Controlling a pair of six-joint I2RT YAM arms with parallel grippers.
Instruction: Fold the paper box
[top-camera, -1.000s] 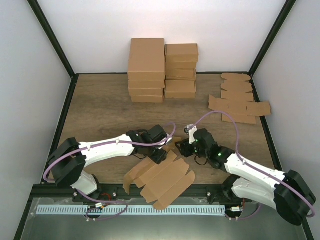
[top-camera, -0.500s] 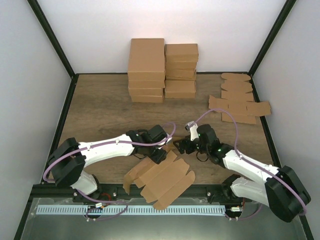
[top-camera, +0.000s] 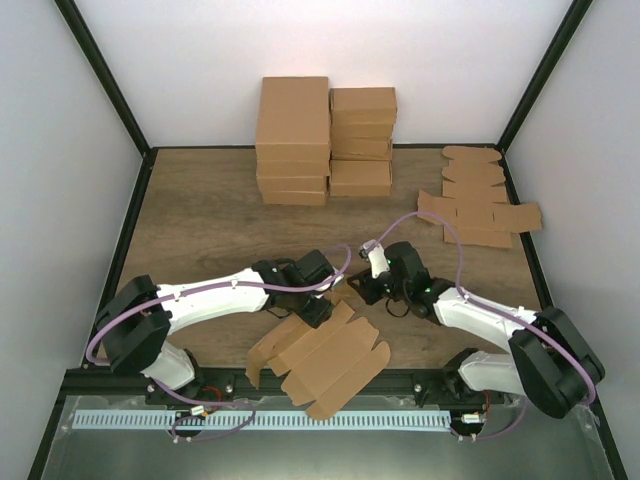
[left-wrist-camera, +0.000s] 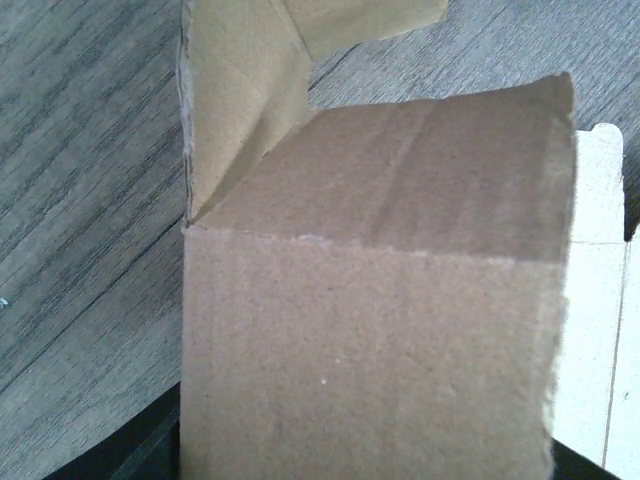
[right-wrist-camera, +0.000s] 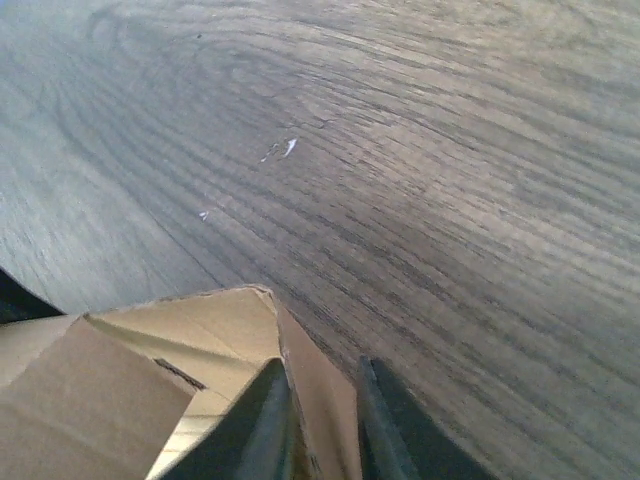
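Paper box: part-folded blank, flat on the near middle of the tabletop, between both arms. Right end effector pinched shut on a raised corner flap. Left end effector at the upper edge, one panel filling its view; grip unclear.

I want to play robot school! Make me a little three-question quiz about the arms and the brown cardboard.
1. True or false: the paper box is already fully folded.
2. What is between the fingers of the right gripper? A) a flap of the box B) a purple cable C) nothing
3. Fill in: the stacked cartons stand at the ___ edge of the table, away from the arms' bases.

Key: 1 false; 2 A; 3 far
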